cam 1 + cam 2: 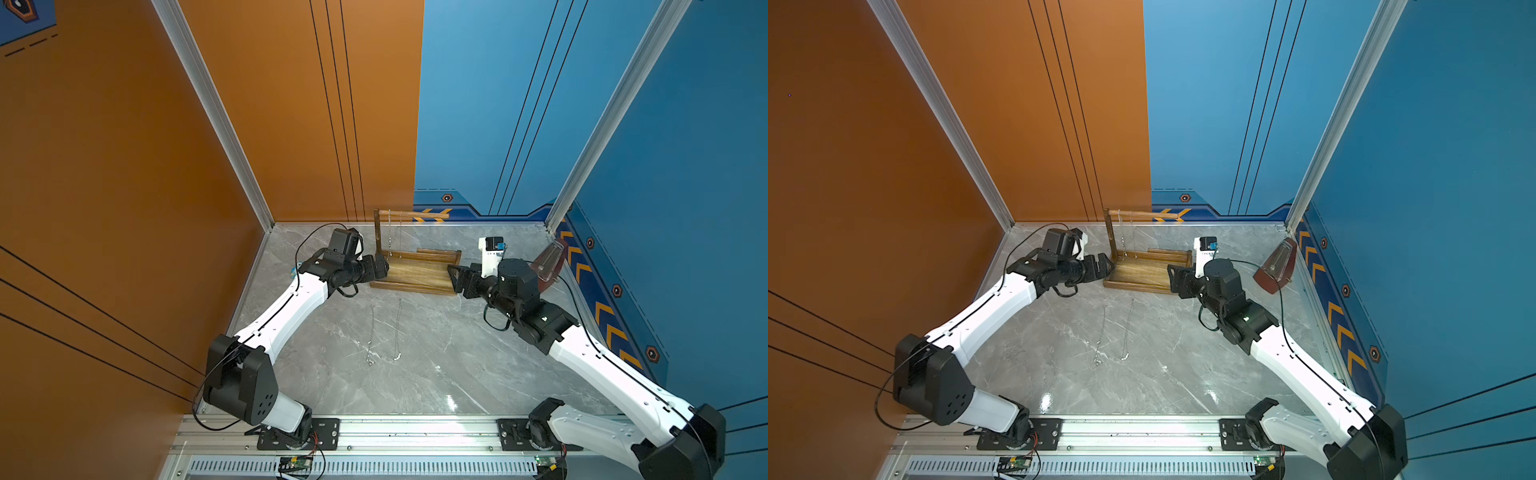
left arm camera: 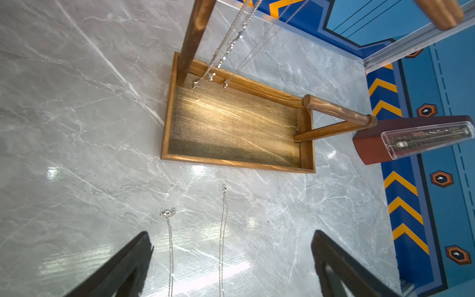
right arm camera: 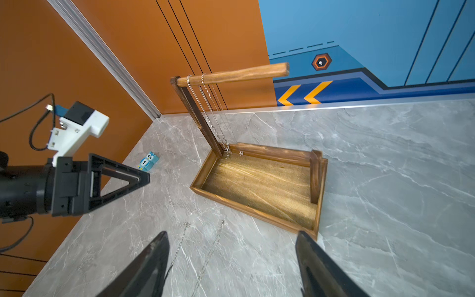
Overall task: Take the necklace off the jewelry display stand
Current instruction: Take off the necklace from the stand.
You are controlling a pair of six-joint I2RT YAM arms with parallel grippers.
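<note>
On the table (image 1: 415,374), jewelry display stand (image 1: 415,272) sits between left tool (image 1: 384,268) and right tool (image 1: 454,279), both open.

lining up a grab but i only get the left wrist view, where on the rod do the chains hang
observer: Necklaces loop over the rod right beside the post.
operator: and the other side
observer: Right claw is open at the tray end farthest from the post.
operator: anything else out of frame
observer: A small blue owl toy lies by the left arm.
</note>
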